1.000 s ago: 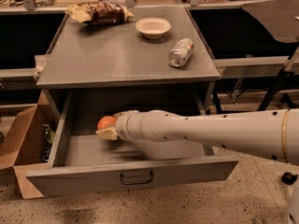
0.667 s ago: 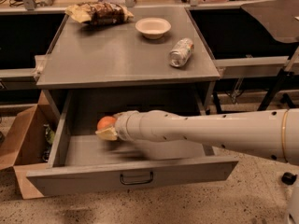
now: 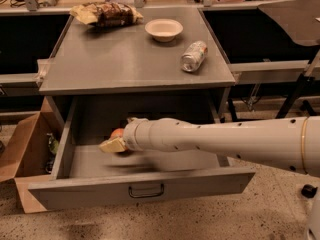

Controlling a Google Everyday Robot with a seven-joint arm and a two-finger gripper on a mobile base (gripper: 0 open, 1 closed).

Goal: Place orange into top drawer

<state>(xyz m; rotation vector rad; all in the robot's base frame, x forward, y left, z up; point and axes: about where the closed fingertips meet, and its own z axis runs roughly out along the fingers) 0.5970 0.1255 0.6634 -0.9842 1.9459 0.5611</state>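
Orange (image 3: 117, 132) sits low inside the open top drawer (image 3: 200, 183), tucked right behind the gripper (image 3: 114, 144), touching it or nearly so. Are the jaws pinching it or already loose? Already loose. The arm (image 3: 215, 141) reaches in from the right over the drawer's right side, having kept the fruit near the drawer floor, likely so it wouldn't roll far on release. Above the jaws, on the cabinet top (image 3: 125, 64): 1 white bowl (image 3: 163, 29), 1 tipped can (image 3: 193, 56), 1 snack bag (image 3: 107, 14).

My arm (image 3: 225, 141) is a thick white tube dotted with small dark screws (image 3: 200, 128), a thin gold ring (image 3: 301, 144) near the right edge; the tan gripper (image 3: 115, 142) sits left of centre.
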